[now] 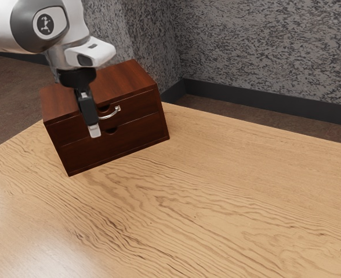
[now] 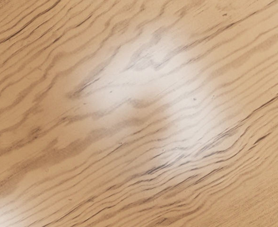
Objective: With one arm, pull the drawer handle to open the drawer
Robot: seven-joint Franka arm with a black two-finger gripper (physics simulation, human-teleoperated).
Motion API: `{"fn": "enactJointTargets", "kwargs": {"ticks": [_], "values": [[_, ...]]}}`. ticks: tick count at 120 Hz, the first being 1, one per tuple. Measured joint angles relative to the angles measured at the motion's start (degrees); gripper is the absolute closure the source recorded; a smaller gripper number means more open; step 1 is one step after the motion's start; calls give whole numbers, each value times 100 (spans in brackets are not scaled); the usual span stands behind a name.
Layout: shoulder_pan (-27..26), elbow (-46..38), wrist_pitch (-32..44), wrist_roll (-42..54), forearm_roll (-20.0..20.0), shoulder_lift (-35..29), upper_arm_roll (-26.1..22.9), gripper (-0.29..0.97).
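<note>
Bare worktop (image 1: 217,220) w/ strong wood grain lies nearest the camera. The same grain, w/ a pale glare patch, is seen below the hand in the wrist view.

The drawer handle (image 1: 110,113), a curved metal bar, is mounted on the upper drawer (image 1: 138,104) of a dark wooden cabinet (image 1: 118,78). The cabinet is set by the worktop's far edge, near its far corner. Upper and lower drawer (image 1: 135,133) both look shut, fronts flush.

The fingers (image 1: 93,119) are hung from the arm (image 1: 43,23) in front of the upper drawer, at the handle's end toward the exterior view's left. Whether they are apart or together cannot be told, nor whether the bar is touched.

Step in hand, as judged: approach & alignment; grasp not yet confirmed, drawer not yet opened. Next move prob. calls for the bar to be enclosed from two sides, clamped, then pulled straight out along the drawer's travel toward the worktop's near edge. An off-axis pull could drag the cabinet instead.
</note>
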Motion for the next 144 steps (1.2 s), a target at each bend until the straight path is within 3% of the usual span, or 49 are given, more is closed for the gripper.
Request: {"fn": "enactJointTargets", "kwargs": {"ticks": [36,51,80,96,120,144], "values": [[91,89,244,632,27,65,56,0],[471,868,424,920,52,795,59,0],[865,992,1245,1465,134,1468,82,3],[866,993,1801,1605,352,1726,61,12],[886,989,2356,1760,424,1859,74,42],[1013,993,2657,1868,240,2049,68,54]]}}
